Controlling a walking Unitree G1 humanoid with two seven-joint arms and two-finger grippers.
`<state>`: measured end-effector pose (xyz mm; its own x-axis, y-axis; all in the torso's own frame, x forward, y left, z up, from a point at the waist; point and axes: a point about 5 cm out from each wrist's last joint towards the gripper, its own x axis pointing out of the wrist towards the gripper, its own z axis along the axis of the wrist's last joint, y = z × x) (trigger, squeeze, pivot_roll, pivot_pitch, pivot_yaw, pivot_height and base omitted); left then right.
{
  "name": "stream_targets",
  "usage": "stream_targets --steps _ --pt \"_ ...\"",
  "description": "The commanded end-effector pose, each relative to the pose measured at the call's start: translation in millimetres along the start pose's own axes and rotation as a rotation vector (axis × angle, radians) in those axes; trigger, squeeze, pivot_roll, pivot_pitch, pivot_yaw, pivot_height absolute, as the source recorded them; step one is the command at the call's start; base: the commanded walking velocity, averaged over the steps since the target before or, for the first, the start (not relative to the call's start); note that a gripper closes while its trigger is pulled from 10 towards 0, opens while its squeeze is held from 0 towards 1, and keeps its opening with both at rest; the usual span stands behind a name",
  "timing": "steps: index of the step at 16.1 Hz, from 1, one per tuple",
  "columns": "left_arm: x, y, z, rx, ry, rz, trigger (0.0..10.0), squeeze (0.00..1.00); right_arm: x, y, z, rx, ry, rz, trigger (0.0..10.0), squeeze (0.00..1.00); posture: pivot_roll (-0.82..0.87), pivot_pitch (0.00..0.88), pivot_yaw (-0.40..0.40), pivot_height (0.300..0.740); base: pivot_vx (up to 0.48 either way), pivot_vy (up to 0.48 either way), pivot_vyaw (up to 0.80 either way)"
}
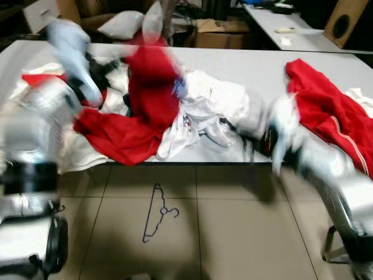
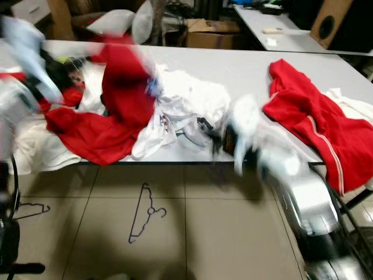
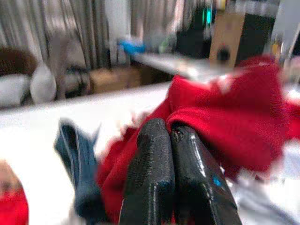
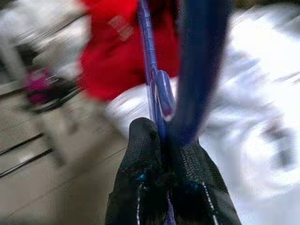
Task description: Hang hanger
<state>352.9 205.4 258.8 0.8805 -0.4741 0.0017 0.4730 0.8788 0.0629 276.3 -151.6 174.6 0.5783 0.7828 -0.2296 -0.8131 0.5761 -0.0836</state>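
The right gripper (image 4: 164, 154) has its fingers pinched on a blue hanger (image 4: 157, 89), so pickup looks done; hanging it is still ahead, and no rail can be made out. The left gripper (image 3: 171, 140), fingers closed on a red garment (image 3: 225, 117), holds part of it up off the table (image 1: 245, 64). Another hanger (image 1: 158, 211) lies on the floor. Both arms are motion-blurred in the eye views.
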Motion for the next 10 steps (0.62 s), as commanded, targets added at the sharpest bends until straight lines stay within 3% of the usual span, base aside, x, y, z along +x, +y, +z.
stream_targets --steps 1,2,3,8,10 --pt "5.5 -9.6 3.9 0.033 0.001 -0.049 0.0 0.00 -5.0 16.2 1.5 -0.036 0.026 0.126 10.0 0.00 -0.04 0.000 -0.022 0.740 0.000 0.000 0.00" --pt "12.0 -18.5 4.9 0.040 -0.008 -0.100 0.0 0.00 -14.7 40.8 -10.9 -0.027 0.093 0.265 10.0 0.00 -0.04 0.000 -0.009 0.740 0.000 0.000 0.00" --pt "16.0 -22.5 12.2 0.038 -0.034 -0.129 0.0 0.00 -15.6 44.9 -11.3 -0.026 0.092 0.268 10.0 0.00 -0.04 0.000 -0.001 0.740 0.000 0.000 0.00" --pt "25.0 -25.1 45.8 -0.061 -0.168 -0.197 0.0 0.00 -16.0 44.9 -8.6 -0.055 0.096 0.154 10.0 0.00 -0.05 0.000 0.023 0.740 0.000 0.000 0.00" --pt "27.6 -12.9 22.4 0.110 -0.062 -0.052 0.0 0.00 -21.2 37.6 -10.1 -0.073 0.108 0.029 10.0 0.00 -0.07 0.000 0.024 0.740 0.000 0.000 0.00"
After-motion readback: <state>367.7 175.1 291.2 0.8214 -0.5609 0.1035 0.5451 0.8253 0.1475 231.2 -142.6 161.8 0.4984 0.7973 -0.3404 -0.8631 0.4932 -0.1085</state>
